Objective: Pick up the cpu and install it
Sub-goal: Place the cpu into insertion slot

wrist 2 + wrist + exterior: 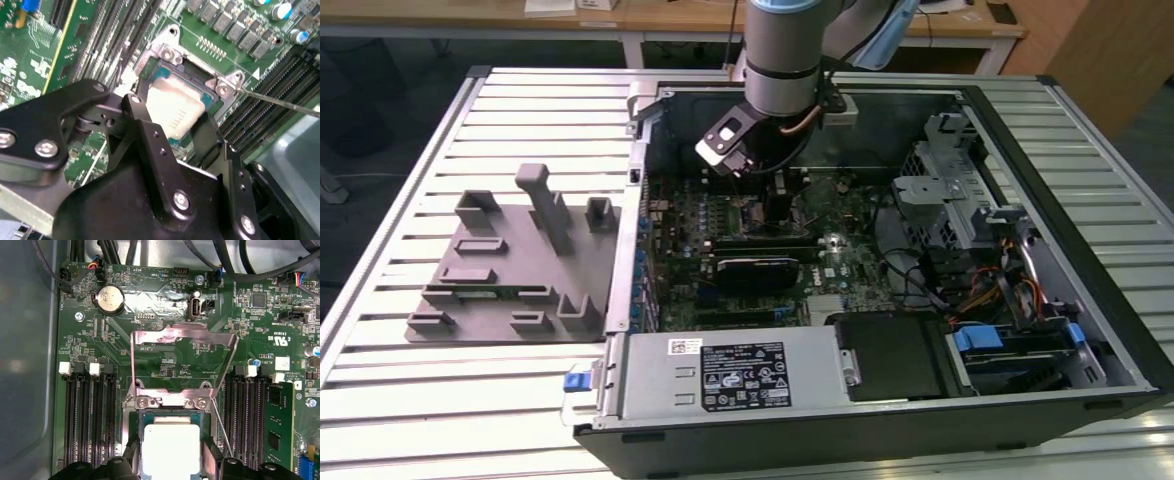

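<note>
Jaws are open around the cpu (175,107), one black finger beside each of two opposite edges. You have let it go in the open socket (170,401) on the motherboard (165,367), inside the computer case (1121,330) that lies on the table (400,420). In both wrist views the silvery top lies within the socket's metal frame. Whether it is fully seated or a shade above the contacts I cannot tell. The load plate (182,337) stands swung back, and the thin wire lever (280,100) runs just beside one finger.

Your main risk, as I judge it, is a crooked fit. If the chip is a little turned or tilted against the frame as it lies, a corner could press on the contacts and bend them. Pressing down with the jaws could do the same harm. The lever is near enough that a sideways drift could snag it. The memory slots (90,415) flank the socket closely on both sides, leaving you little room.

As for writing, a white printed label (744,375) sits on the power supply (654,385) in the exterior view, and fine white lettering covers the board in the first wrist view. I leave all of it unread.
</note>
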Robot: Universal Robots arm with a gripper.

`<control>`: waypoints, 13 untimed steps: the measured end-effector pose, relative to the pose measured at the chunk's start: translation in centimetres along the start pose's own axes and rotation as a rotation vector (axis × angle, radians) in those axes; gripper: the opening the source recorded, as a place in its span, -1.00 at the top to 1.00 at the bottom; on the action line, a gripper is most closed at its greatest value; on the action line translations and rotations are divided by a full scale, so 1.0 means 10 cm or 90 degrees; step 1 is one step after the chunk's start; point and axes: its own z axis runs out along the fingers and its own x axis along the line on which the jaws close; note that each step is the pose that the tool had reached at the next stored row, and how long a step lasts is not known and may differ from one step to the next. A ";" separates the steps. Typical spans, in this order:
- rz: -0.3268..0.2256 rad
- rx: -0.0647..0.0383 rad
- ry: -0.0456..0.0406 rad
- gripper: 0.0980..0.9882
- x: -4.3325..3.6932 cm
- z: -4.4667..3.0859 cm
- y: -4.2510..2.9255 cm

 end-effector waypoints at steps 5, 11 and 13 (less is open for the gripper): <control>0.000 0.000 -0.0006 -0.15 -0.002 -0.008 -0.001; 0.000 0.000 -0.0005 -0.15 -0.008 -0.086 0.000; 0.000 0.000 -0.0004 -0.15 -0.009 -0.104 0.000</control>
